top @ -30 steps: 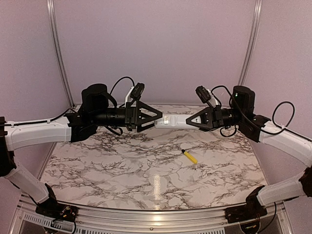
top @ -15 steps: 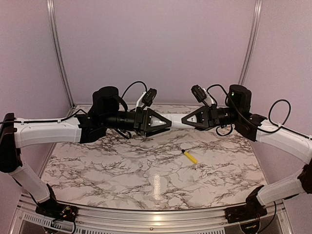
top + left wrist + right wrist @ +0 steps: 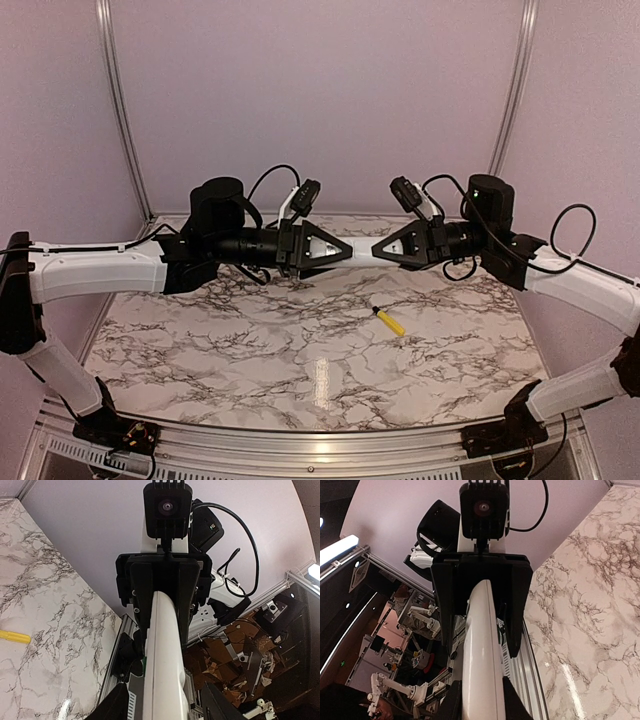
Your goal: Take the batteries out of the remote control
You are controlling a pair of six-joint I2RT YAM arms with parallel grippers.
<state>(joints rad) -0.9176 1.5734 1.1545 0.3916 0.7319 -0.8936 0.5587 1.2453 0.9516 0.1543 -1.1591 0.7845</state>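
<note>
Top view: there are two grippers, one remote and one screwdriver. The remote [image 3: 363, 250] hangs in the air above the table [image 3: 250, 340], in the middle of the frame, between the left gripper [image 3: 346, 250] and the right gripper [image 3: 380, 250]. Its long axis runs left to right and level, with one end toward each gripper. The screwdriver [image 3: 390, 321] lies on the table, below and right of the remote. One second ago the left gripper was more to the left with wider jaws, and a longer part of the remote showed. Now only a short white part shows between the two grippers.

Left wrist view: the remote runs from the bottom centre up to the middle, pointing at the right gripper. The fingers [image 3: 117, 707] of the left gripper stand on both sides of its near end, half closed. Whether they press it, I cannot tell.

Right wrist view: the remote again runs from the bottom centre upward. The right jaws are closed on its near end and touch its sides.
</note>
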